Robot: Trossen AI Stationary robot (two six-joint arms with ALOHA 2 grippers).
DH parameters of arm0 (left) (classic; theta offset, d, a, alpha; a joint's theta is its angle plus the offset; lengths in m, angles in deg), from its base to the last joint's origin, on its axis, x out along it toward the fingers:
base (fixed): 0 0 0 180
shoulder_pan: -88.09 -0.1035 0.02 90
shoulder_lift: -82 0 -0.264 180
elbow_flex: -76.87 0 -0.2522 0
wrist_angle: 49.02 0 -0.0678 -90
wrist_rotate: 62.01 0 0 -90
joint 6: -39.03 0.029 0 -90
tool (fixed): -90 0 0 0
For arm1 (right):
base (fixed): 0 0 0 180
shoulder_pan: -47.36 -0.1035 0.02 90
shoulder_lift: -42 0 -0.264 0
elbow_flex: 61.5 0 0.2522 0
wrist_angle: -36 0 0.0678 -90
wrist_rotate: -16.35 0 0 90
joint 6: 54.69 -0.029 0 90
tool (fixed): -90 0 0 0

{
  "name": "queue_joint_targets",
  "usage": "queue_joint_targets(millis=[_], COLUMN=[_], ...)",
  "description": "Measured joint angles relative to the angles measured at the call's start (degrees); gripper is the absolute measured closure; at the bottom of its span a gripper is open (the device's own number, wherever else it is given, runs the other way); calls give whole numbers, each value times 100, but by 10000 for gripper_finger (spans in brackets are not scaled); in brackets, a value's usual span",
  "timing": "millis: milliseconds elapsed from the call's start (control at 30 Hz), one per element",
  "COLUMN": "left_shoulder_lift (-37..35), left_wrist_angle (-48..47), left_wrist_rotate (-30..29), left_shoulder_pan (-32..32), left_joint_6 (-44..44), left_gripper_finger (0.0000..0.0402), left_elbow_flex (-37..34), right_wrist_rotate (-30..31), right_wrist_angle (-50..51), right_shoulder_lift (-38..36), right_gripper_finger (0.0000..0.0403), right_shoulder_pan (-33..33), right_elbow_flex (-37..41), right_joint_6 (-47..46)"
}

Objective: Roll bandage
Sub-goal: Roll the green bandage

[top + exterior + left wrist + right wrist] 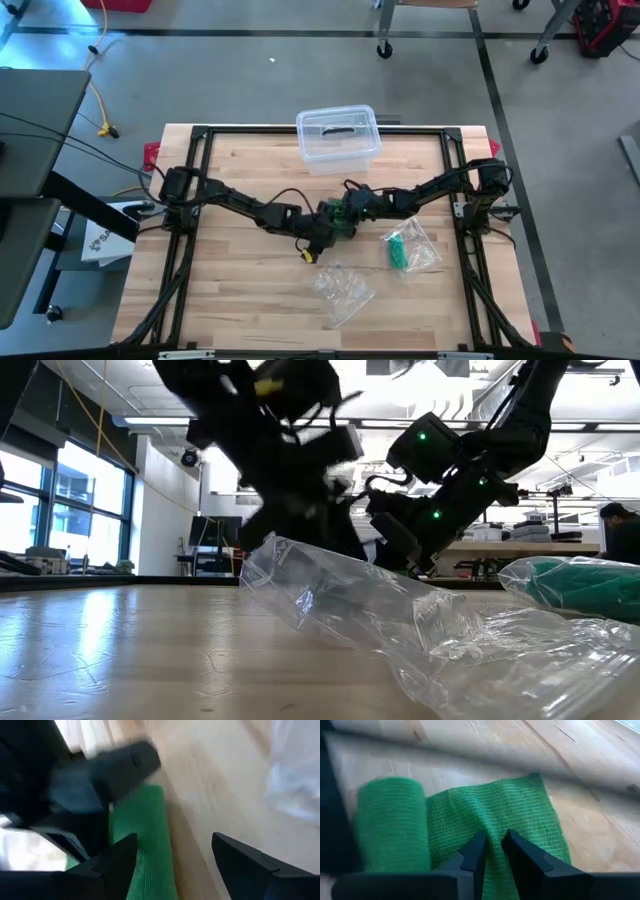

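Table [240, 300]: bandage [490, 820] seemingly pinched by right tool [492, 852].

Both tools meet mid-table [230, 300] over bandage [340, 217]; tub [338, 138] behind, two bags [342, 290] in front.

Table [240, 300]: light wooden butcher-block top with a black frame running along its edges; red clamps at the two far corners
Container [338, 138]: clear plastic box with a lid, at the far edge of the table near the middle; a dark item lies inside, too small to identify
Empty bag [343, 290]: crumpled clear plastic, toward the near side of the table; fills the foreground in the low view
Second bag [412, 248]: clear plastic with something green inside, to the right of the empty bag; the two lie apart
Floor: grey, with a yellow cable [100, 110] off the table's left
Room: a person [622, 530] at the right edge in the low view
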Motion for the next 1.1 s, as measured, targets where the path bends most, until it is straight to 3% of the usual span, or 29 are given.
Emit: queue_joint_targets(millis=[200, 333, 633, 900, 1100], left_shoulder_lift=[341, 401, 284, 73, -140], left_wrist_angle=[107, 60, -433, -716, -729], left_wrist_rotate=[-383, -284, 1382, 1399, 1362], left_shoulder_pan=[-67, -84, 18, 269, 318], left_joint_6=[-275, -493, -1405, -1548, -1551], left_gripper_finger=[152, 166, 269, 345, 366], left_elbow_flex=[28, 31, -10, 22, 26], right_wrist_rotate=[-17, -97, -764, -952, -588], right_wrist_angle=[-1, -3, -153, -496, -486], right_shoulder_lift=[0, 0, 2, 22, 20], right_gripper_finger=[327, 327, 327, 327, 327], right_shoulder_pan=[0, 0, -21, -258, -276], right_elbow_flex=[0, 2, 2, 13, 11], right_joint_6=[-2, 2, 137, 299, 253])
